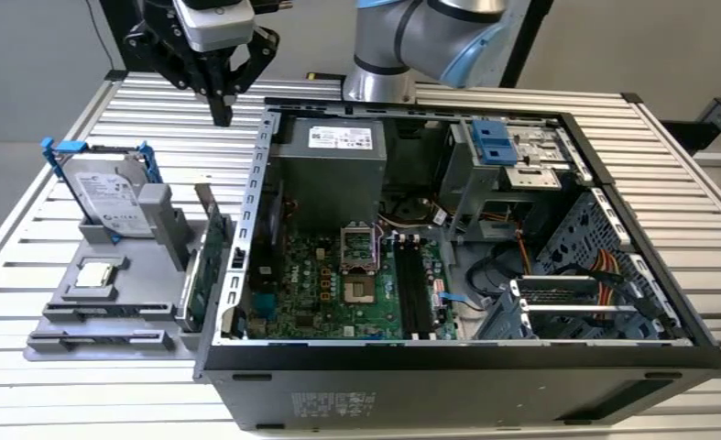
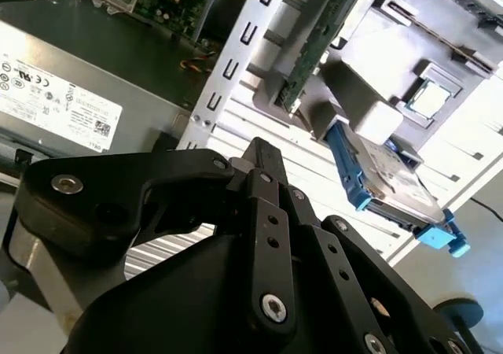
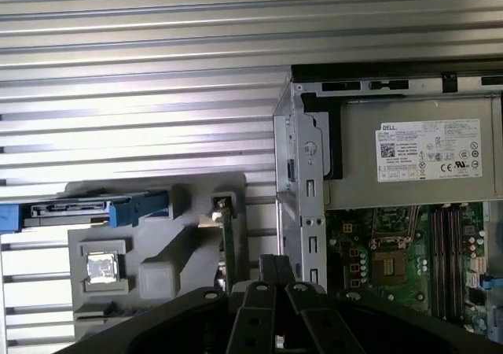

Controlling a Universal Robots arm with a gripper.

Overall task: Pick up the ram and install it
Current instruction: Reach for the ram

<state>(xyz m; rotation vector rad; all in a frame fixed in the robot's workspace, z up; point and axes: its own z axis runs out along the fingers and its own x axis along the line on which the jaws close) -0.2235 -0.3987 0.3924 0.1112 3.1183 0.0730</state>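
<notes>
Exterior elevated; wrist views past fingers (image 3: 267,272)

Slatted table (image 1: 92,128) with open computer case (image 1: 458,385) and grey parts stand (image 1: 103,312)

In the exterior view the light is even and soft. The table (image 1: 653,137) slats shine pale, and the case (image 1: 458,371) is dim inside, darkest at 3 o'clock from the board (image 1: 335,284). In the second wrist view, glare washes the table (image 2: 338,177) and tray (image 2: 369,47) nearly white, and the gripper (image 2: 261,151) is an unlit black mass. In the first wrist view, bright bands streak the table (image 3: 141,71) and a grey shadow pools around the tray (image 3: 169,244).
</notes>
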